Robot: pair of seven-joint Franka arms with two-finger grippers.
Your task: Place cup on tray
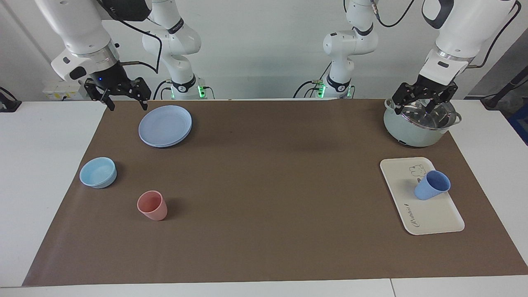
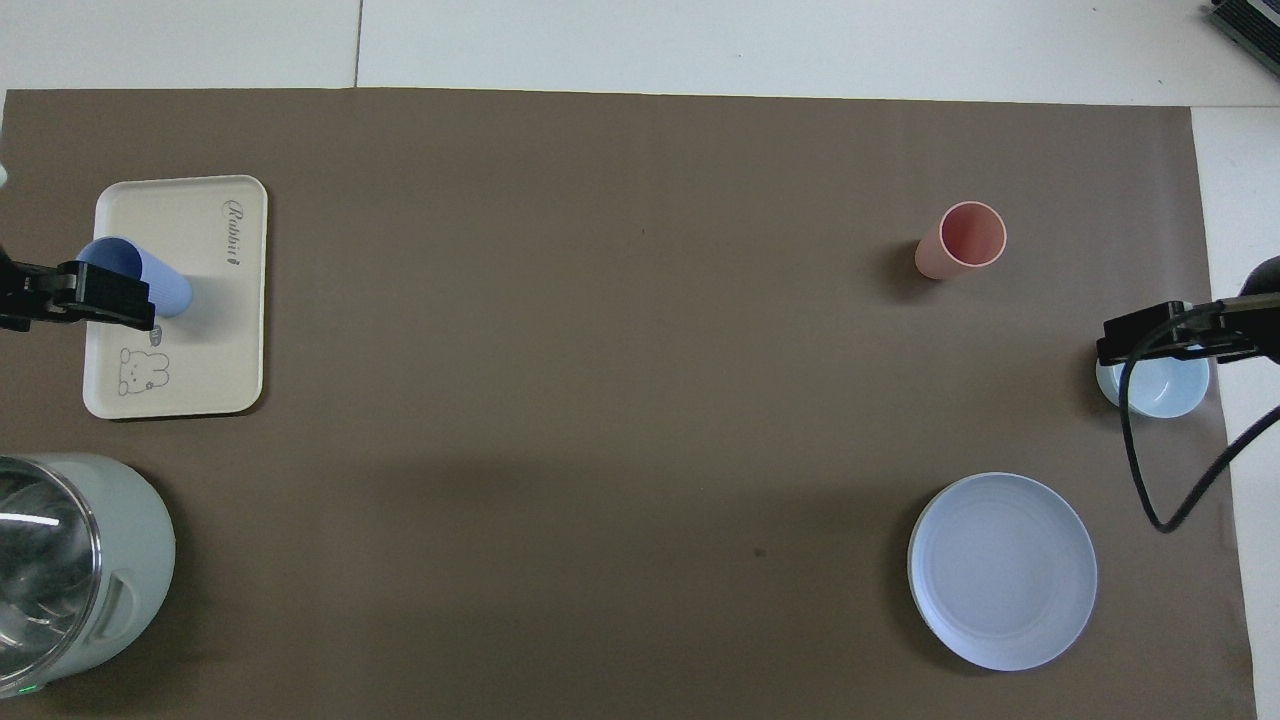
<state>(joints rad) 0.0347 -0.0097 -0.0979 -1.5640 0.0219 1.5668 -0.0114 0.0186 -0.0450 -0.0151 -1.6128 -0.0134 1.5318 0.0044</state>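
The periwinkle-blue cup (image 1: 431,185) stands upright on the cream-white tray (image 1: 429,218), by the tray's animal print, toward the left arm's end of the table. In the overhead view the cup (image 2: 168,292) and the tray (image 2: 215,340) show too. My left gripper (image 1: 425,102) is open and empty, raised by the tray and apart from the cup. In the overhead view it (image 2: 95,298) covers the cup's rim. My right gripper (image 1: 124,99) is open and empty, raised at the right arm's end.
A pale green pot with a glass lid (image 1: 412,128) stands nearer to the robots than the tray. A blue plate (image 1: 165,126), a light-blue bowl (image 1: 98,172) and a salmon-pink cup (image 1: 152,205) lie toward the right arm's end. A brown mat (image 1: 264,185) covers the table.
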